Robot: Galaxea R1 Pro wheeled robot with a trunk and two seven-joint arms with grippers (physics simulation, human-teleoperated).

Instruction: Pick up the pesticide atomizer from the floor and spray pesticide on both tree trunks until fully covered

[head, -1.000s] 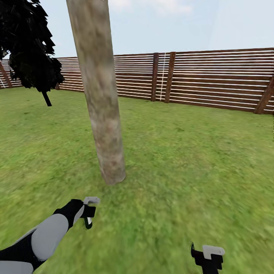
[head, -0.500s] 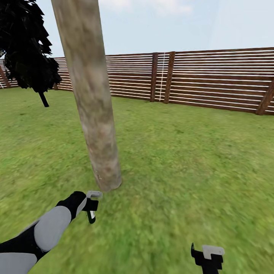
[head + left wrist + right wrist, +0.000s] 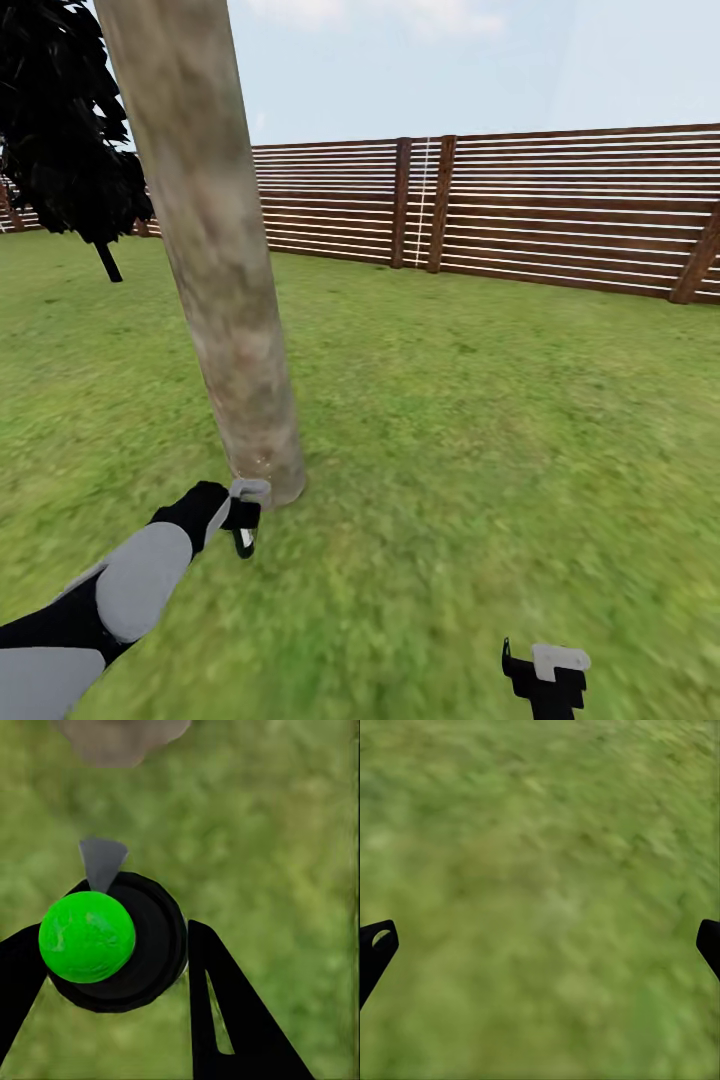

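A thick pale grey-brown tree trunk (image 3: 215, 280) rises from the lawn at centre left in the head view, and its base (image 3: 120, 735) also appears in the left wrist view. My left gripper (image 3: 243, 520) hangs right at the foot of the trunk, shut on the pesticide atomizer (image 3: 112, 941), a black round body with a bright green ball on top and a grey nozzle facing the trunk. A few faint pale specks (image 3: 262, 464) dot the bark low down; whether they are pesticide I cannot tell. My right gripper (image 3: 545, 675) is open over bare grass, fingers wide apart (image 3: 540, 945).
A brown slatted fence (image 3: 560, 220) closes the lawn at the back. A dark columnar tree (image 3: 60, 120) with a thin black stem stands at the far left. Open grass (image 3: 500, 420) stretches right of the trunk.
The view has shifted, so the trunk sits further left and closer. My left gripper with the atomizer has moved forward, from short of the trunk to right at its base. The right gripper keeps its place.
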